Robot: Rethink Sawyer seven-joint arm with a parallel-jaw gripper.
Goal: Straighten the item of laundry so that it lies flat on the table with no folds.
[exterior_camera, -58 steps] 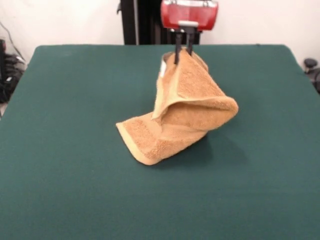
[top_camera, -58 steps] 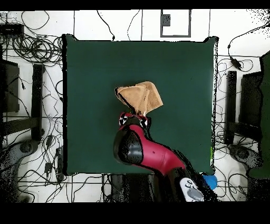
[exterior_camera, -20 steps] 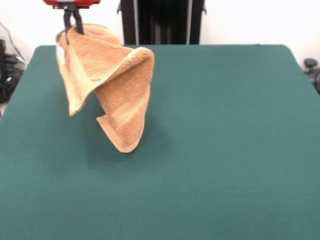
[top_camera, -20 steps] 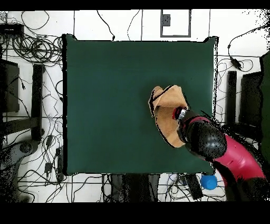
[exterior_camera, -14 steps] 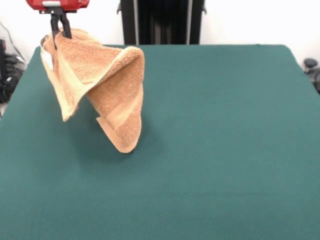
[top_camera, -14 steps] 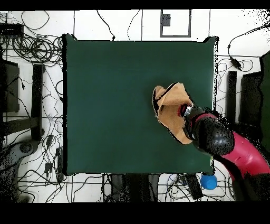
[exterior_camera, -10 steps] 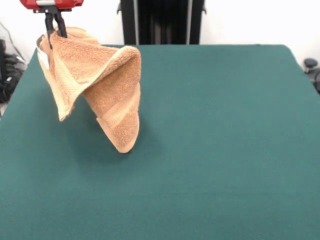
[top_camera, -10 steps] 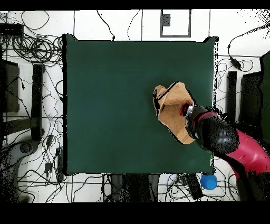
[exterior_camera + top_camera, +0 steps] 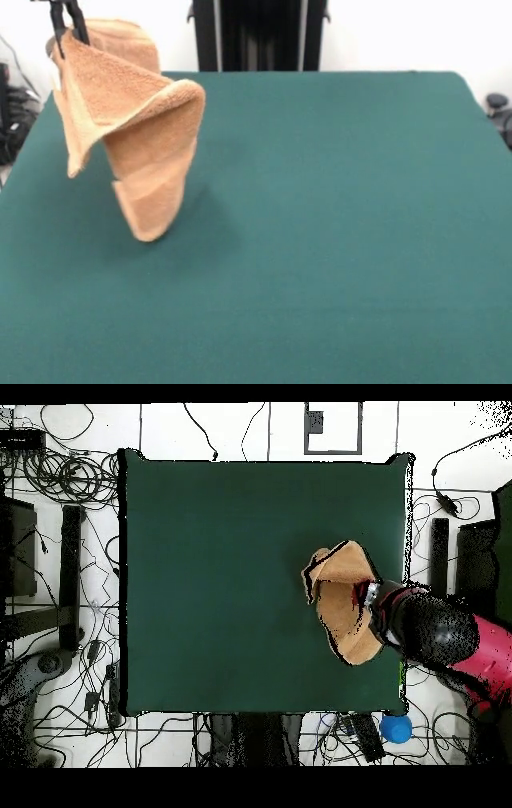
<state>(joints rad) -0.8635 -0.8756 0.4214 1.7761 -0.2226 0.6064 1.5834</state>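
Dark green cloth-covered table [image 9: 336, 224], plain and mostly bare, seen before a white wall. The gripper [image 9: 67, 20], at the front view's upper left, has its fingers pinched on the top edge of the orange-tan terry towel [image 9: 132, 136]. The towel hangs in a twisted, cone-like fold above the table, near the side edge; overhead, it appears beside the black-and-red arm [image 9: 440, 634].

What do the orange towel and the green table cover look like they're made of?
The towel looks like terry cloth: a nubby, looped matte pile, with a smoother flat band near its lower edge, and it drapes softly from the gripper. The table cover seems to be plain woven or felt-like fabric, matte dark green and even, though its weave cannot be made out.
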